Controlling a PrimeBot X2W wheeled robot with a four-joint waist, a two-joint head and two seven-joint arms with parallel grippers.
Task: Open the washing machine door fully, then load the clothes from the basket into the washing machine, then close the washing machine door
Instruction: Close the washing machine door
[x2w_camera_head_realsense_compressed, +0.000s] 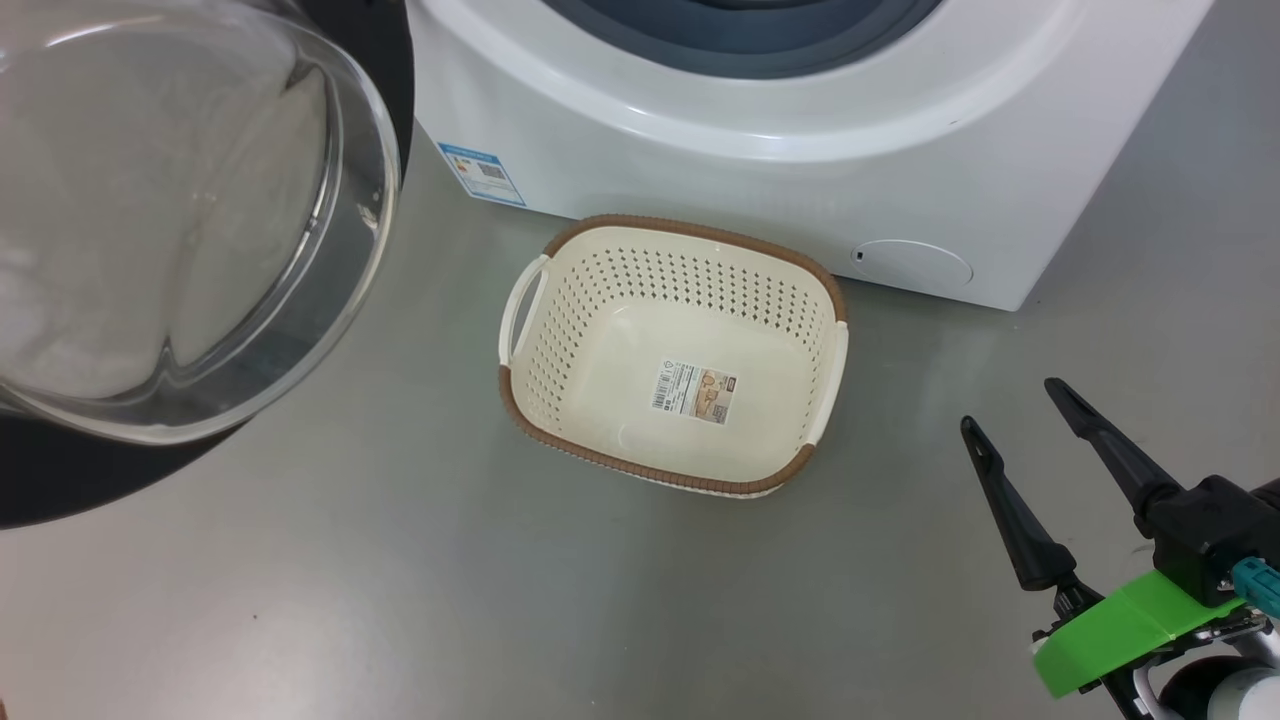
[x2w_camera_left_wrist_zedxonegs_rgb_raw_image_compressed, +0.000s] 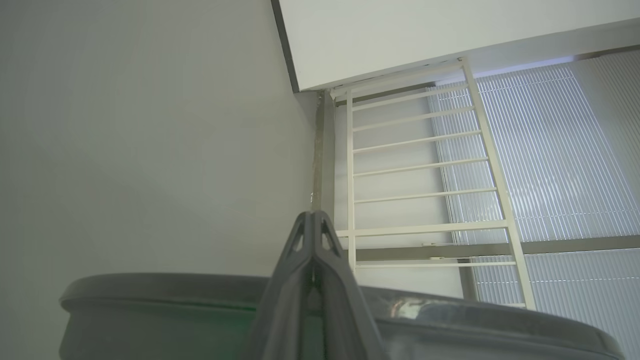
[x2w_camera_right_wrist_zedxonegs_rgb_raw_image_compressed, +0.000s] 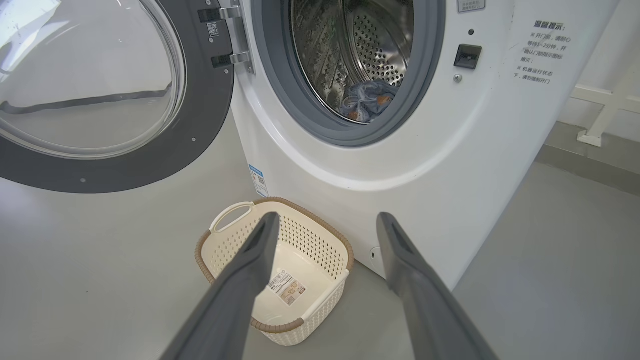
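Note:
The washing machine (x2w_camera_head_realsense_compressed: 800, 150) stands with its round black door (x2w_camera_head_realsense_compressed: 180, 200) swung wide to the left, as also seen in the right wrist view (x2w_camera_right_wrist_zedxonegs_rgb_raw_image_compressed: 100, 100). The clothes (x2w_camera_right_wrist_zedxonegs_rgb_raw_image_compressed: 367, 100), a light blue bundle with orange patches, lie inside the steel drum (x2w_camera_right_wrist_zedxonegs_rgb_raw_image_compressed: 360, 45). The cream basket (x2w_camera_head_realsense_compressed: 700, 235) sits on the floor before the machine with just a paper label on its bottom (x2w_camera_right_wrist_zedxonegs_rgb_raw_image_compressed: 312, 240). My right gripper (x2w_camera_head_realsense_compressed: 1012, 405) hangs open and holds nothing, to the basket's right (x2w_camera_right_wrist_zedxonegs_rgb_raw_image_compressed: 327, 217). My left gripper (x2w_camera_left_wrist_zedxonegs_rgb_raw_image_compressed: 312, 216) is shut on nothing and points up at a wall.
The grey floor (x2w_camera_head_realsense_compressed: 400, 580) runs all around the basket. A dark rounded edge (x2w_camera_left_wrist_zedxonegs_rgb_raw_image_compressed: 150, 300) crosses under my left fingers. A white metal frame (x2w_camera_left_wrist_zedxonegs_rgb_raw_image_compressed: 420, 165) and blinds (x2w_camera_left_wrist_zedxonegs_rgb_raw_image_compressed: 560, 150) stand beyond them. A white rail foot (x2w_camera_right_wrist_zedxonegs_rgb_raw_image_compressed: 595, 130) is to the machine's right.

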